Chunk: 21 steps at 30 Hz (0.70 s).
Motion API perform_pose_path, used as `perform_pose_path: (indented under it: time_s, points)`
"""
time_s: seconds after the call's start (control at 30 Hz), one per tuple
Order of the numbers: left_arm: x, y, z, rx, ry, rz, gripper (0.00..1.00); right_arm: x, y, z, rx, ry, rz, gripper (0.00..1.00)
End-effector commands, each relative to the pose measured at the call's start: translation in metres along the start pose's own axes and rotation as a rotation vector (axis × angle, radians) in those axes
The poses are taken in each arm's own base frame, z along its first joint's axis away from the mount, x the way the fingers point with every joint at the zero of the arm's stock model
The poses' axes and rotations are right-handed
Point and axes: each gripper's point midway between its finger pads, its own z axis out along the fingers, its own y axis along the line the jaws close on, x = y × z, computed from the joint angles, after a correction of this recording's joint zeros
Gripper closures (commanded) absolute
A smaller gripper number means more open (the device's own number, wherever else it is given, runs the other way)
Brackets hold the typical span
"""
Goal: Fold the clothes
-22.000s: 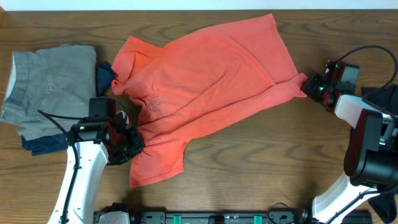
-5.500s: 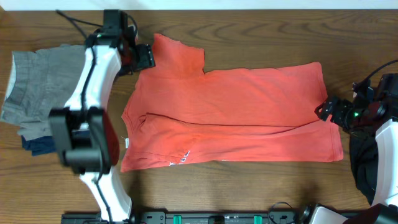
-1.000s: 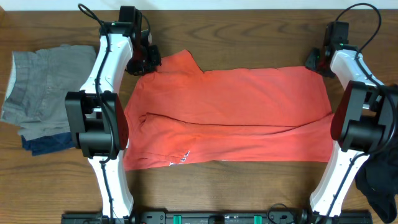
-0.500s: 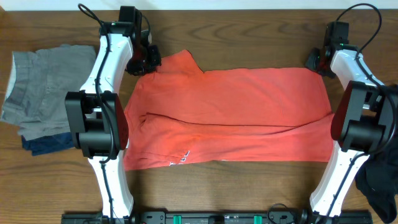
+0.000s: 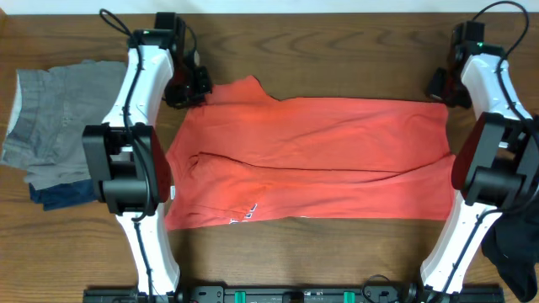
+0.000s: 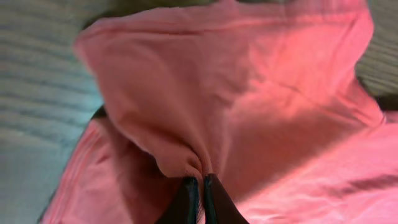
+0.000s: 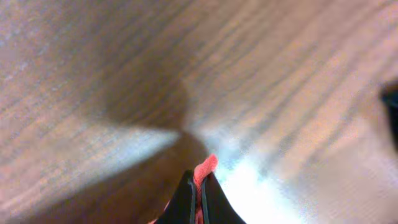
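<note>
The coral-red T-shirt point(image 5: 312, 160) lies spread on the wooden bench point(image 5: 337, 252), in the middle between the two arms. It is folded along its length, and a long crease runs across it from left to right. At its lower left edge a little of the white print point(image 5: 244, 215) shows.

The left arm point(image 5: 143, 76) reaches to the far left corner of the shirt, where a sleeve sticks out. In the left wrist view the left fingers point(image 6: 188, 199) are closed and pinch a bunch of the red cloth point(image 6: 205, 112), which rises in folds above them. The right arm point(image 5: 488, 76) reaches to the far right corner of the shirt. In the right wrist view the right fingers point(image 7: 186, 199) are also closed, and a thin edge of the red cloth point(image 7: 205, 167) stands out between their tips, with the wood of the bench behind it.

To the left of the shirt, and apart from it, a grey garment point(image 5: 59, 118) lies crumpled on the bench, and a dark blue cloth point(image 5: 59, 195) looks out from under its near side. At the near right corner a black garment point(image 5: 514, 252) hangs at the edge of the bench, partly cut off by the frame.
</note>
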Motion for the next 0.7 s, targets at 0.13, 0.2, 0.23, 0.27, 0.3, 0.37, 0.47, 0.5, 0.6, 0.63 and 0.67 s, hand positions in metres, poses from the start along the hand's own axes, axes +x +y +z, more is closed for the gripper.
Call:
perform_pose_path:
  time_s: [0.13, 0.2, 0.23, 0.27, 0.3, 0.37, 0.47, 0.5, 0.6, 0.63, 0.67]
  points:
    - [0.017, -0.007, -0.066, 0.063, -0.048, -0.006, 0.94, 0.008, -0.021, -0.041, 0.018, 0.046, 0.002, 0.99]
    - [0.029, -0.006, -0.074, 0.056, -0.022, -0.014, 0.94, 0.019, -0.023, -0.050, 0.014, 0.086, -0.007, 0.99]
    - [0.036, -0.006, -0.078, 0.051, -0.003, -0.016, 0.94, 0.024, -0.025, -0.055, 0.017, 0.101, -0.009, 0.99]
    - [0.042, -0.005, -0.081, 0.048, 0.013, -0.016, 0.94, 0.029, -0.028, -0.060, 0.020, 0.117, -0.013, 0.99]
    - [0.049, -0.004, -0.083, 0.043, 0.035, -0.013, 0.94, 0.032, -0.030, -0.065, 0.020, 0.127, -0.014, 0.99]
    - [0.063, -0.002, -0.087, 0.033, 0.079, -0.005, 0.94, 0.040, -0.035, -0.077, 0.028, 0.147, -0.018, 0.99]
    - [0.086, 0.002, -0.093, 0.016, 0.166, 0.003, 0.94, 0.048, -0.041, -0.097, 0.030, 0.156, -0.026, 0.99]
    - [0.092, 0.003, -0.094, 0.013, 0.190, 0.008, 0.94, 0.049, -0.043, -0.101, 0.029, 0.156, -0.032, 0.99]
    - [0.110, 0.006, -0.098, 0.001, 0.262, 0.010, 0.94, 0.056, -0.048, -0.113, 0.033, 0.169, -0.051, 0.99]
    - [0.114, 0.007, -0.099, -0.001, 0.281, 0.013, 0.94, 0.059, -0.049, -0.114, 0.036, 0.179, -0.063, 0.99]
    - [0.119, 0.008, -0.100, -0.003, 0.303, 0.018, 0.94, 0.061, -0.050, -0.115, 0.038, 0.188, -0.071, 0.99]
